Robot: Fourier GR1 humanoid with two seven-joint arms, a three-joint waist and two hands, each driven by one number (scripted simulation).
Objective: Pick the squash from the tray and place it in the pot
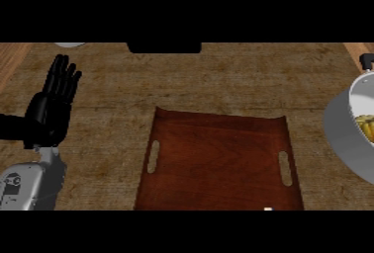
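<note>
**Head view: squash looks to be in the pot, tray bare**

Head view gives me the brown wooden tray (219, 163) lying in the middle of the counter (219, 79) with nothing on its surface that I can make out. At the right edge the grey pot (343, 133) is cut off by the frame, and inside it I see a yellowish shape that I take to be the squash (365, 127), resting against the inner wall. I judge the placing as done or very nearly so.

My left hand (55, 99) shows at the left, well apart from the tray, fingers straight and pointing up, holding nothing; it is resting. My right hand is not in view, so I cannot say how its fingers stand.

The risk I see sits on that hidden side. If the right arm is near the pot, any pull back I command blind could catch the rim and shove or tip the pot, since it already stands at the border of what I can see. I would move it slowly and watch the pot for any shift
</note>
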